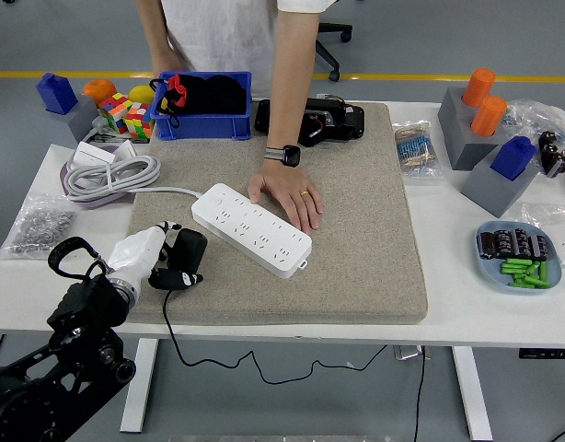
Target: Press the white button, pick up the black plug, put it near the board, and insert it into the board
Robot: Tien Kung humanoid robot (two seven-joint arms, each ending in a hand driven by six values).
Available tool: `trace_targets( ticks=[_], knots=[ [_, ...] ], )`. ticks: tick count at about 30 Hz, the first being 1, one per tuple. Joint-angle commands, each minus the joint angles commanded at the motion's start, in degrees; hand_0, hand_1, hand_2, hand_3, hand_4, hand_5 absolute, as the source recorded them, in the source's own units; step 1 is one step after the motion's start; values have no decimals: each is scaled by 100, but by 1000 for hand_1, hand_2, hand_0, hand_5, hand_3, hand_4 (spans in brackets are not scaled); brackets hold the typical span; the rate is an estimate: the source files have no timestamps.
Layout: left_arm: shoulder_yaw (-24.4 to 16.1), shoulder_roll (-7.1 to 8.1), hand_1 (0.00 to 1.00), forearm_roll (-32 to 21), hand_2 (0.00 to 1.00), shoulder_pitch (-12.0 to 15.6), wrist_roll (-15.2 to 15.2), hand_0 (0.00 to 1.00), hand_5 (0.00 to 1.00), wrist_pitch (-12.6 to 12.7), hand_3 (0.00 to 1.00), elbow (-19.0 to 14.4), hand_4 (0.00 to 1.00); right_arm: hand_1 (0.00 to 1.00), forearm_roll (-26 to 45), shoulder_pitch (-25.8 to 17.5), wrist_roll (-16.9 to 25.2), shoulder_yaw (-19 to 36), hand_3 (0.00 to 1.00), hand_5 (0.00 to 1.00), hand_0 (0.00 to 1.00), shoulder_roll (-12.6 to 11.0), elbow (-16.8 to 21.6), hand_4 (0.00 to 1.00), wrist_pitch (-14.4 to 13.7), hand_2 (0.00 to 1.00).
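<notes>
black plug [185, 255] lies at the mat's [356, 230] near-left corner, left hand [154, 260] curled around it, its cable trailing off the tabletop [448, 304] edge. likely light, rigid and smooth; best held by the body sides, prongs kept free, though the cable may drag. white power strip [250, 228] sits just beside it to the right, a person's hand [287, 195] resting flat against its far side, close to the sockets. blue bin [201, 106] and coiled white cable [108, 175] stand well apart. right hand is out of view.
</notes>
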Motion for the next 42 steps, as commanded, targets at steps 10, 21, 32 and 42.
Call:
trace_targets(
  ticks=[10, 21, 32, 42],
  knots=[
    [26, 2, 831, -18, 888, -24, -33, 699, 524, 161, 970, -10, 998, 635, 1, 1, 1, 8, 598, 433, 634, -7, -7, 686, -3, 615],
    [53, -11, 693, 179, 714, -50, 21, 436, 426, 374, 879, -37, 998, 635, 7, -3, 16, -12, 599, 430, 634, -7, 0, 685, -11, 615],
    [68, -16, 606, 209, 624, -82, 67, 348, 360, 393, 820, -36, 998, 635, 7, -1, 42, 2, 600, 430, 634, -8, -5, 684, -32, 614],
    [132, -38, 561, 232, 562, -101, 67, 316, 289, 420, 771, 33, 998, 634, 10, -8, 60, -19, 600, 432, 634, -6, -2, 682, -41, 613]
  ],
)
